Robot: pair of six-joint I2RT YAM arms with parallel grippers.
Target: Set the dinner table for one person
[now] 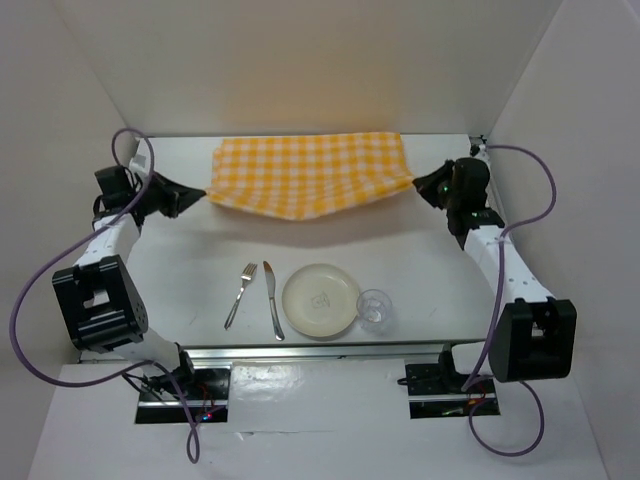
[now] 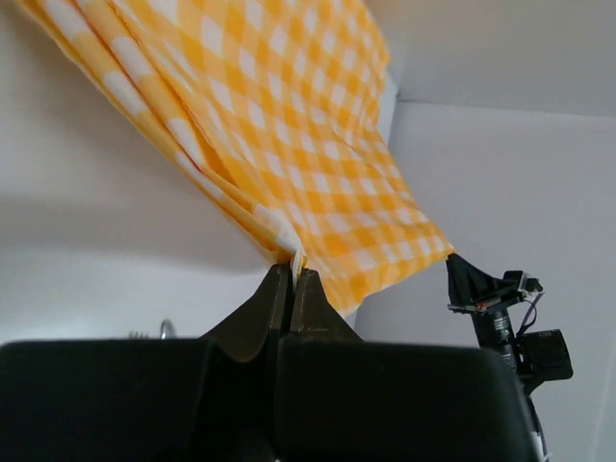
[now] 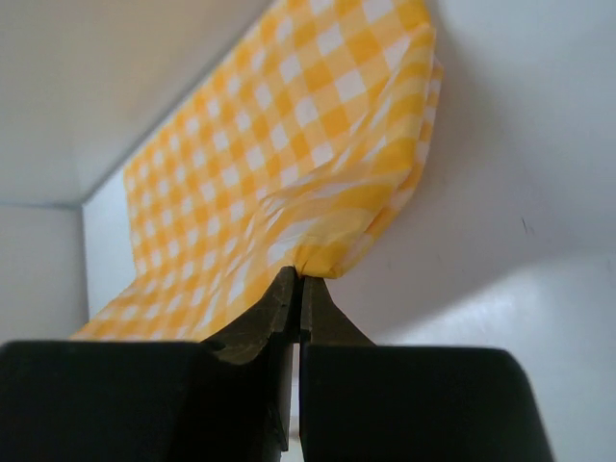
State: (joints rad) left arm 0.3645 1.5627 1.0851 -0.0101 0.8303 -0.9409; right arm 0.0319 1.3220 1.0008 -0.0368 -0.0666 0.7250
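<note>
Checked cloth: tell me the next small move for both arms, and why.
Probably lower both arms together to lay the cloth on the bare dinner table beyond the plate, fork, knife and glass. The left gripper and right gripper each pinch a corner, and the cloth sags between them over the far half.

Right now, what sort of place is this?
Probably a robot lab cell staged as a dining spot: plain white walls box in a white table, the left gripper and right gripper hold a yellow checked cloth, and a fork, knife, plate and glass are laid out on the table.
</note>
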